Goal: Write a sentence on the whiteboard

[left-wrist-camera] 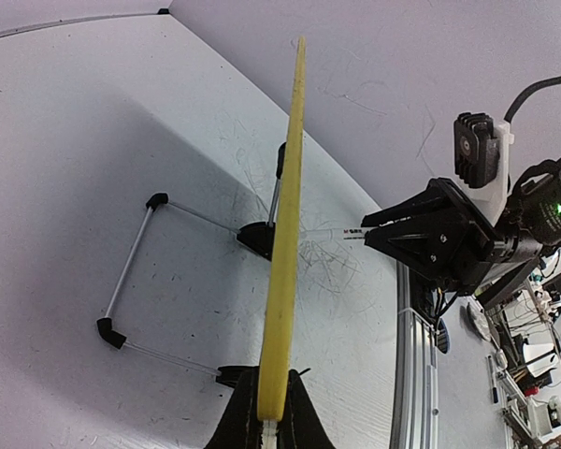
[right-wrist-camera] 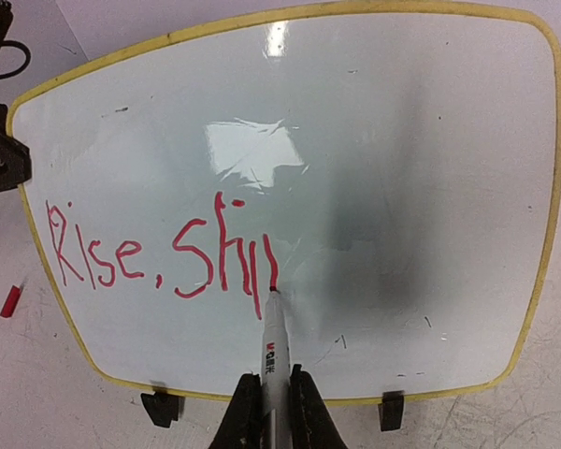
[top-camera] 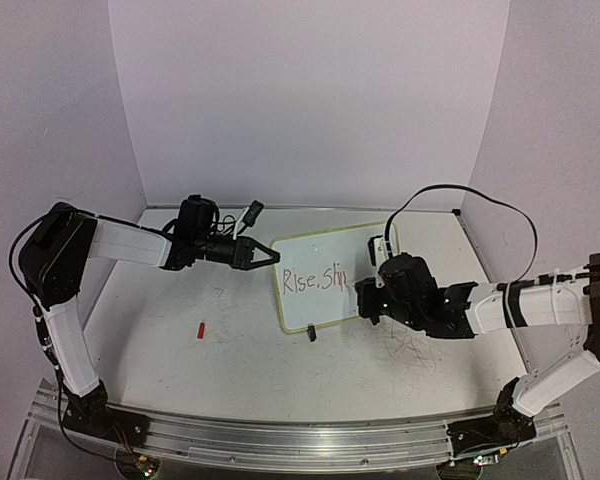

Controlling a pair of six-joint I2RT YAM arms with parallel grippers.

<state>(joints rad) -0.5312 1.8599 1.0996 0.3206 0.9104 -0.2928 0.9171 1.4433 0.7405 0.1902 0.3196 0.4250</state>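
Note:
The whiteboard [top-camera: 325,275] stands tilted on black feet mid-table, white with a pale yellow rim. In the right wrist view the whiteboard [right-wrist-camera: 402,168] fills the frame; red words [right-wrist-camera: 159,253] on it read "Rise. Shi" with a further downstroke. My right gripper [right-wrist-camera: 275,398] is shut on a white marker [right-wrist-camera: 274,351] whose tip touches the board at the end of the last stroke. My left gripper [left-wrist-camera: 269,416] is shut on the board's yellow edge [left-wrist-camera: 285,234], seen edge-on. In the top view the left gripper [top-camera: 270,254] holds the board's left edge and the right gripper [top-camera: 365,292] faces its front.
A red marker cap [top-camera: 200,329] lies on the table left of the board, also in the right wrist view [right-wrist-camera: 10,301]. The board's wire stand [left-wrist-camera: 136,271] with black ends rests behind it. The tabletop [top-camera: 230,360] bears faint scribbles. White walls close the back and sides.

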